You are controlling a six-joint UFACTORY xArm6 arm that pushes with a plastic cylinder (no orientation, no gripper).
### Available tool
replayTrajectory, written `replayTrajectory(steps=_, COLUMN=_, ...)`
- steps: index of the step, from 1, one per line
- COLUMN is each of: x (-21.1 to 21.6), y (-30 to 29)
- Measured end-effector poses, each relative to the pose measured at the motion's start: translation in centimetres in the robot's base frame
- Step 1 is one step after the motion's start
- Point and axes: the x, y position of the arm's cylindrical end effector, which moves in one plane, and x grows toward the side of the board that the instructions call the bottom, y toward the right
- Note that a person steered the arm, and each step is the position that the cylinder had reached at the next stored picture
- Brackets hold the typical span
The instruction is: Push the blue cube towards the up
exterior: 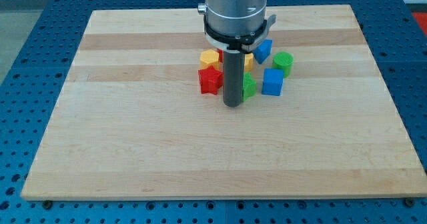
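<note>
The arm carries no claw, only a rod whose tip (233,105) rests on the bench (133,151). The blue cube (272,81) sits just to the tip's right, slightly nearer the view's top, apparently not yet pushed; the whole push seems left.

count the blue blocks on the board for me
2. One blue cube sits right of my tip, at the cluster's right edge. Another blue block lies above it, tilted, beside the green cylinder. The rod could be hiding more behind it.
</note>
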Motion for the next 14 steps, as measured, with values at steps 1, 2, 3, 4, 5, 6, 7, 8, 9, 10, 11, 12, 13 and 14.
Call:
replayTrajectory(steps=1, x=0.0, y=0.0)
replayTrajectory(steps=2, x=0.6, y=0.2)
replayTrajectory(steps=3, x=1.6, y=0.3)
replayTrajectory(steps=4, x=1.7, y=0.3)
replayTrajectory(steps=5, x=1.7, y=0.3)
replayTrajectory(steps=6, x=1.7, y=2.4)
replayTrajectory(steps=7, x=1.7, y=5.6)
replayTrajectory(steps=8, x=1.1, y=8.0)
replayTrajectory(steps=9, x=-0.4, y=9.6)
replayTrajectory(steps=10, x=-1.7, y=9.6)
replayTrajectory(steps=11, x=-2.6, y=8.9)
replayTrajectory(steps=12, x=-4.0, y=7.2)
replayTrajectory(steps=13, x=-5.3, y=4.3)
replayTrajectory(steps=14, x=-6.1, y=3.2)
